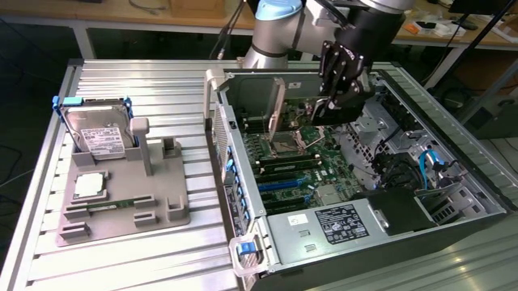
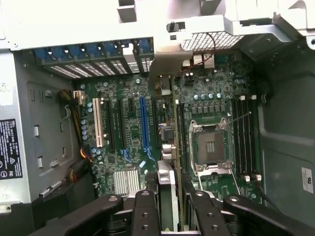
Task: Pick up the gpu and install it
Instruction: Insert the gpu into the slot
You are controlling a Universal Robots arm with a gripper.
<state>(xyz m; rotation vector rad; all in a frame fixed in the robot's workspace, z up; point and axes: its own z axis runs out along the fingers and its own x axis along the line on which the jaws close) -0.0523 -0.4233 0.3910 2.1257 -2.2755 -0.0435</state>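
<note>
Nearest the lens are my own black fingers (image 2: 145, 211), closed from both sides on the gpu (image 2: 167, 179). I see it edge-on, a thin strip running out from my hand (image 2: 171, 211) to its silver bracket (image 2: 165, 69) by the rear slot openings (image 2: 93, 54). Beneath the card lies the motherboard (image 2: 128, 137). Its blue slot (image 2: 143, 123) sits just to one side of the card's line and the processor socket (image 2: 211, 147) to the other. I cannot tell which slot the card's edge hangs over, since the card itself hides it.

In the exterior view my hand (image 1: 338, 97) is above the open case (image 1: 469, 200). The card's bracket (image 1: 276, 109) stands upright beside me, toward the exterior view's left and up near the case rim, so I judge the card not yet seated. The hard drive (image 1: 97, 136) rests in its holder on the table (image 1: 121, 267), well away from my hand.

What worries me is that I pinch only one end, so the card could pivot in my grip. If its edge comes down off the slot's line, it would press on the parts beside the slot. The bracket could also catch on the rear frame and leave the card tilted, and pushing then might bend the connector or the board.
</note>
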